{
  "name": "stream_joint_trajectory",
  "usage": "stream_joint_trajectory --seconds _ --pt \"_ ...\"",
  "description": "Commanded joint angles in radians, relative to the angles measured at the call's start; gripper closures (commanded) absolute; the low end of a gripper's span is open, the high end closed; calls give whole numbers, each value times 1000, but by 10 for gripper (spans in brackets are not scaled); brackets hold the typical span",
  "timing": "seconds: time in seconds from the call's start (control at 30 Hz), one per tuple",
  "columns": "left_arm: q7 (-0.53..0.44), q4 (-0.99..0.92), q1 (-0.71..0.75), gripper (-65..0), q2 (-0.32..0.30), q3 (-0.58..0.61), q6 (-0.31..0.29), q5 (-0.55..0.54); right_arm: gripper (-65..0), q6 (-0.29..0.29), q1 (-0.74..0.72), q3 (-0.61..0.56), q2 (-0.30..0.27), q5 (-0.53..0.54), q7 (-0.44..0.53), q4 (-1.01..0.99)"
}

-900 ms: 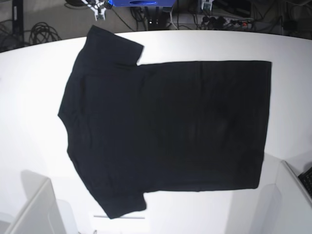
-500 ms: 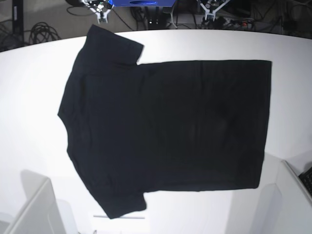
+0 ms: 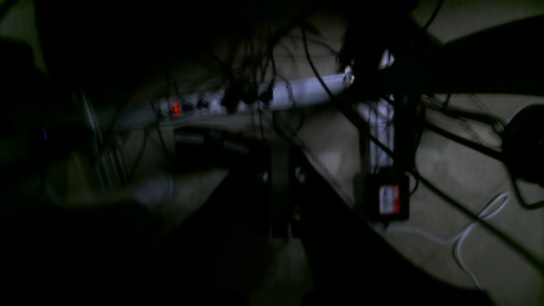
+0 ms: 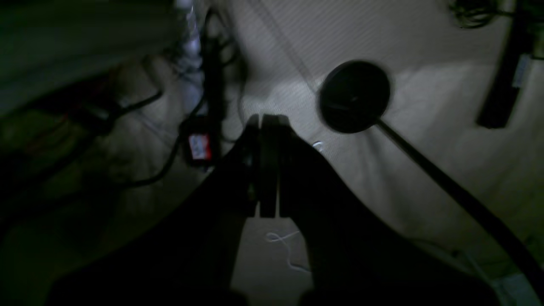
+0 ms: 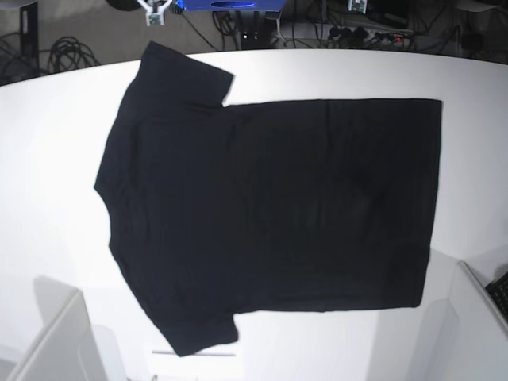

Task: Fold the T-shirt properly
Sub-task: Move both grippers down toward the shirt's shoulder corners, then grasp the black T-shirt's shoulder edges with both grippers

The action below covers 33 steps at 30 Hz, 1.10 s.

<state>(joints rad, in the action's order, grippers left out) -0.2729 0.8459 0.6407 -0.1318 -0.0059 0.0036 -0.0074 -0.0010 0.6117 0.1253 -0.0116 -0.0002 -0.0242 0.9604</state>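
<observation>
Lying flat and unfolded on the white table (image 5: 48,143) (collar toward the base view's left), the black T-shirt (image 5: 270,206) waits while both claws, left gripper (image 3: 280,199) and right gripper (image 4: 267,170), hang closed and seemingly empty beyond the far edge, so each should open wide before pinching a sleeve-side hem corner cleanly.

I see the black T-shirt (image 5: 270,206) lying flat and unfolded on the white table (image 5: 48,159), collar toward the left, hem toward the right, one sleeve pointing to the far edge and one to the near edge. Cables (image 5: 67,51) and a blue box (image 5: 230,5) sit beyond the table.
</observation>
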Motion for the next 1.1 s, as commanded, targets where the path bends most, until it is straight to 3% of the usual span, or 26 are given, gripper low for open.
stream_joint_trajectory --seconds 0.0,0.13,0.37,0.53,0.67,0.83,1.07 --pt "-7 51 52 0 -2 -3 3 1 0 -6 40 23 3 2 -15 44" --pt "-7 244 161 0 -48 -6 3 -38 0 -6 116 113 11 2 -102 245" --pt "-7 589 337 0 -179 -6 3 -270 0 -6 202 239 58 2 -250 558" --pt "-7 861 482 0 -246 -10 6 -289 0 -6 236 296 72 2 -359 776" --pt "-4 1004 551 0 -237 -110 6 -293 0 -4 233 328 74 2 -412 917" --pt "-4 1091 555 0 -234 -208 6 -296 0 -4 179 320 80 2 -411 1012" --pt "-6 1107 502 0 -173 -280 6 -297 0 -3 64 216 109 2 -417 1029"
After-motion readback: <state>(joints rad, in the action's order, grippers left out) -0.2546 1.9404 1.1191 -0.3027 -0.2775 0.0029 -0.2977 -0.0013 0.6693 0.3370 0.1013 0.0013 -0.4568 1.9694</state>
